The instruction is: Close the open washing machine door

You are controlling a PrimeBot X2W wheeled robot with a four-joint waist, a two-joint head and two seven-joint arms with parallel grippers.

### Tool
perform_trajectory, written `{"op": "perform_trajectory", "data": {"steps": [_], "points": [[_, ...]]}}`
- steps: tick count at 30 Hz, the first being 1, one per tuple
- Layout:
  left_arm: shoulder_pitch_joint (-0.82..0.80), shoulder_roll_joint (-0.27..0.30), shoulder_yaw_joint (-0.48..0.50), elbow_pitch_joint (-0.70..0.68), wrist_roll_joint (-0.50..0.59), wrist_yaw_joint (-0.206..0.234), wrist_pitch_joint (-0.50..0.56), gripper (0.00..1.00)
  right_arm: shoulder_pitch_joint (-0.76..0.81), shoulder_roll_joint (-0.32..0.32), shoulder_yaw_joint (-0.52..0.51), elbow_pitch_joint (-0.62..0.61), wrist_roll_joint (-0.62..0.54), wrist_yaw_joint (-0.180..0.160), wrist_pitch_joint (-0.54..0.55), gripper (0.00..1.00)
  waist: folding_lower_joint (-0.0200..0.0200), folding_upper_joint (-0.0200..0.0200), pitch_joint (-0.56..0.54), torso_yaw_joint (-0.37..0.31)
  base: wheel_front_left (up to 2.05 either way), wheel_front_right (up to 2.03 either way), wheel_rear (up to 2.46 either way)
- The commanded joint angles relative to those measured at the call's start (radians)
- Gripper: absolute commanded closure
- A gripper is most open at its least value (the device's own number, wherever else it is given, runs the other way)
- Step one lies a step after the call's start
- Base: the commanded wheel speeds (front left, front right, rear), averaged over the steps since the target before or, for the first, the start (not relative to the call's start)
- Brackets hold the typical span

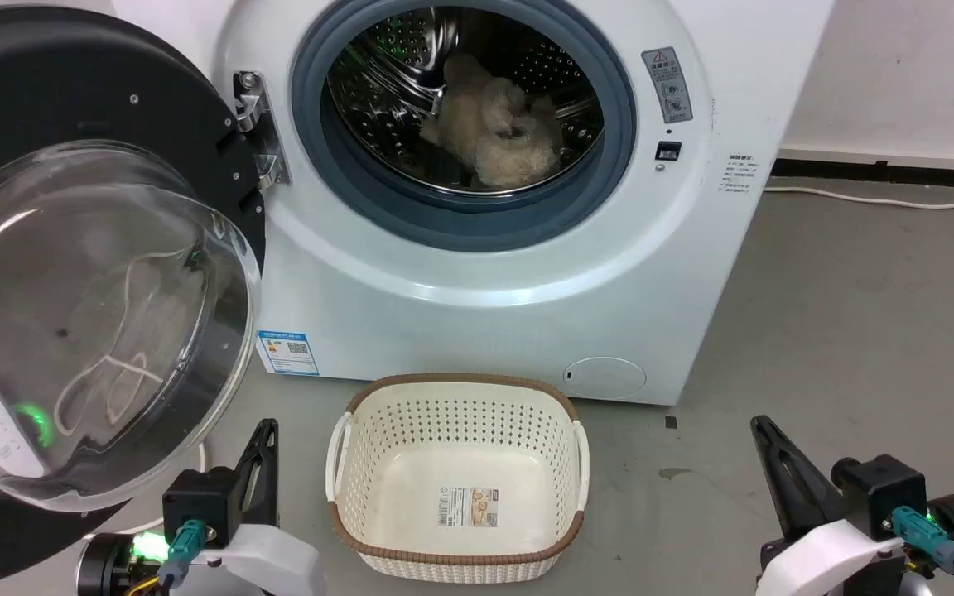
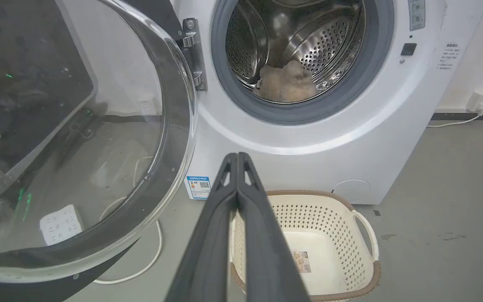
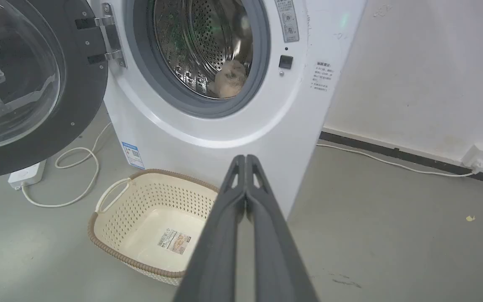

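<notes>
Washing machine door [image 1: 88, 314] wide open, 9 o'clock of drum [image 1: 386, 74]. L gripper [image 2: 237, 156] & R gripper [image 3: 245, 157]: both pressed together, empty. Basket [image 1: 460, 382] at washer's [image 1: 444, 273] 6 o'clock.

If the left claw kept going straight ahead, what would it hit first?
Probably the washer's white front below the drum opening; the left gripper aims above the basket, beside the open door. Depth is unclear.
</notes>
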Motion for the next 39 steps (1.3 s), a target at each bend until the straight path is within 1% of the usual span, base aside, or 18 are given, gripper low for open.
{"op": "perform_trajectory", "data": {"steps": [1,33,34,39], "points": [[-0.015,0.0,0.001,-0.004,0.003,0.003,0.0,1.0,-0.013,0.003,0.0,-0.005,0.006,0.001,0.0,1.0,0.0,0.0,0.0,0.0,0.0,0.0,0.0],[-0.015,0.0,0.001,-0.004,0.003,0.003,0.0,1.0,-0.013,0.003,0.0,-0.005,0.006,0.001,0.0,1.0,0.0,0.0,0.0,0.0,0.0,0.0,0.0],[0.0,0.0,0.0,0.0,0.0,0.0,0.0,0.0,0.0,0.0,0.0,0.0,0.0,0.0,0.0,0.0,0.0,0.0,0.0,0.0,0.0,0.0,0.0],[0.0,0.0,-0.002,0.002,0.0,0.0,-0.003,0.0,0.001,0.0,-0.001,0.001,0.004,0.0,-0.003,0.0,0.0,0.0,0.0,0.0,0.0,0.0,0.0]]}}
